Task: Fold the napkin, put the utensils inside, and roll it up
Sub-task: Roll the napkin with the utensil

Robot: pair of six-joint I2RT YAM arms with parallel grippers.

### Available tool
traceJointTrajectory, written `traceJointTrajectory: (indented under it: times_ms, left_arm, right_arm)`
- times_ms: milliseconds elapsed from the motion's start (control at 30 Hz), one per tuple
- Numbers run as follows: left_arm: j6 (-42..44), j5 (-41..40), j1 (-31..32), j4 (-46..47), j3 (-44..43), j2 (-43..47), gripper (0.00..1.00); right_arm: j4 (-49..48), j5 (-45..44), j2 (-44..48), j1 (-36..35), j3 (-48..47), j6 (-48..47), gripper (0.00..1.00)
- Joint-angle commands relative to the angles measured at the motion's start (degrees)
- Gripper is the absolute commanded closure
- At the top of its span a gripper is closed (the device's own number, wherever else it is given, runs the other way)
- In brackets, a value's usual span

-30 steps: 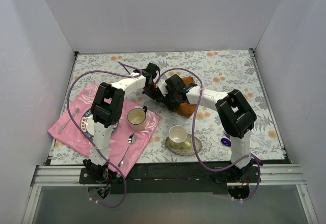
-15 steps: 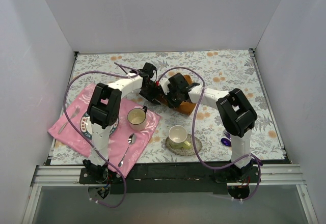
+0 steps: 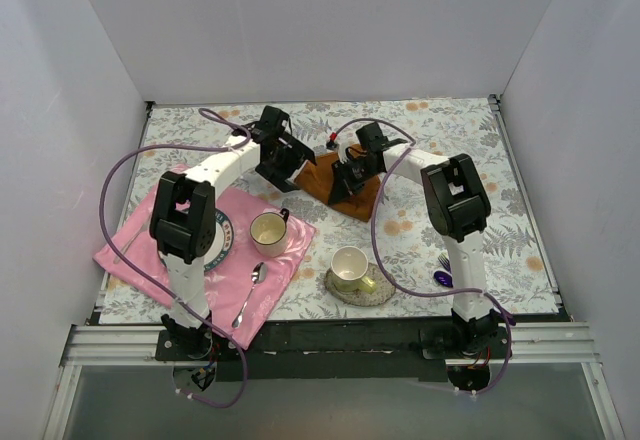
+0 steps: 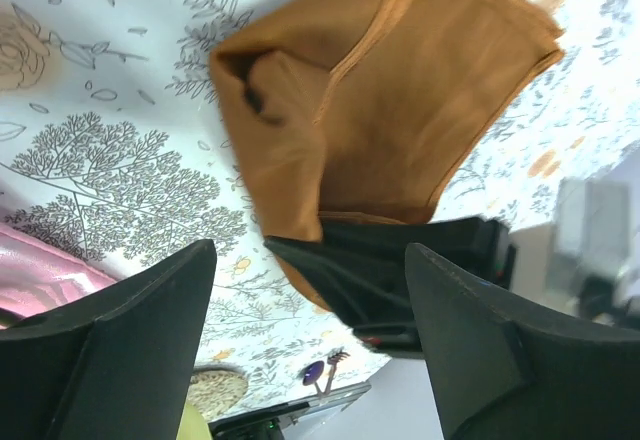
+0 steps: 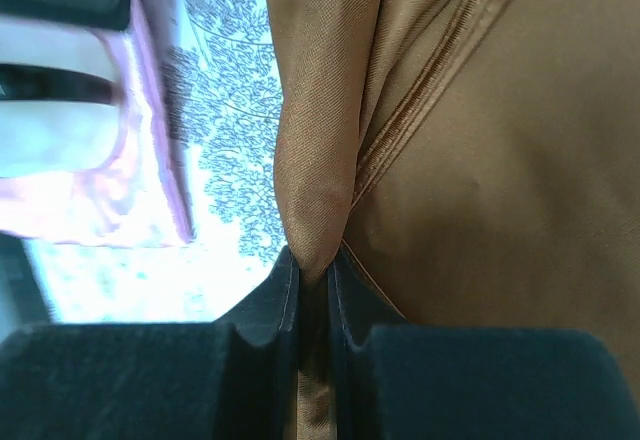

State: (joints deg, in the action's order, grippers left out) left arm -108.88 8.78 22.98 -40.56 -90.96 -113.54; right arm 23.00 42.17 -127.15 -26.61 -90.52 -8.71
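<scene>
Two robot arms meet at a rust-orange napkin (image 3: 320,182) on a floral table (image 3: 480,150).
Nearest the arm bases, the purple utensils (image 3: 443,278) lie at the right, well apart from the napkin. A cup on a saucer (image 3: 350,265) sits near the centre. At the left, a pink cloth (image 3: 150,260) carries a second cup (image 3: 268,230), a plate (image 3: 225,235) and a silver spoon (image 3: 250,295). Farther back, mid-table, the napkin lies partly folded. The right gripper (image 5: 315,280) pinches a raised fold of it, jaws almost together. The left gripper (image 4: 310,253) hangs just beside the napkin's left edge, fingers spread wide, gripping nothing.
</scene>
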Motion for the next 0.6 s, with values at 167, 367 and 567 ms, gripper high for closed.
traceJointTrajectory:
  times_ms: [167, 367, 567]
  left_arm:
    - [-1.2, 2.7, 2.9, -0.3, 0.1, -2.0, 0.25]
    - [-1.0, 2.1, 3.2, -0.3, -2.6, -7.5, 0.31]
    - [-1.8, -1.7, 3.3, -0.7, -2.1, -9.3, 0.38]
  right_arm:
    - [9.4, 10.5, -9.3, 3.1, -4.7, 6.4, 0.99]
    - [9.2, 11.2, -10.0, 3.2, -5.2, 7.7, 0.99]
    - [9.1, 10.9, -10.0, 3.2, -4.9, 8.0, 0.97]
